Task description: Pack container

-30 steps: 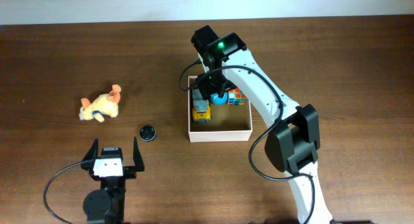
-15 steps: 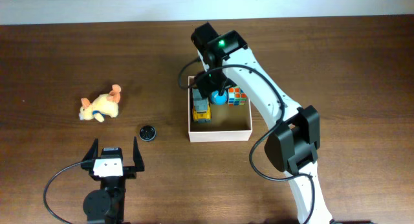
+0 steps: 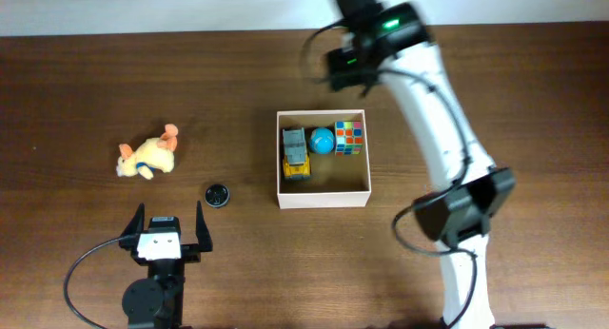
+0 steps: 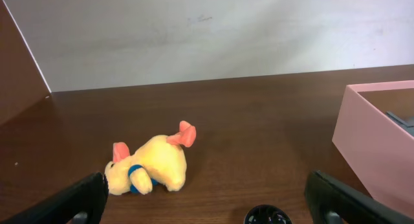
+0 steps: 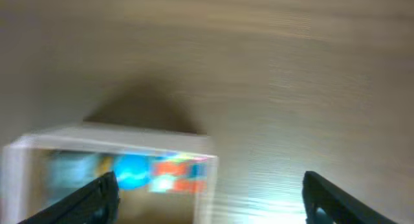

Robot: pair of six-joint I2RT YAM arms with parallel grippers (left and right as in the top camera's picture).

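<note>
The container is a square white-walled box at the table's middle. It holds a grey-and-yellow toy truck, a blue ball and a colour cube. It also shows in the left wrist view and, blurred, in the right wrist view. A yellow plush dog lies at the left. A small black round thing lies near it. My left gripper is open and empty at the front left. My right gripper is open and empty, raised behind the container.
The wall runs along the table's far edge. The right arm reaches over the table's right side.
My right gripper has risen out of the container and swung back toward the far edge, empty. The toys stay in the container. The left arm has not moved.
</note>
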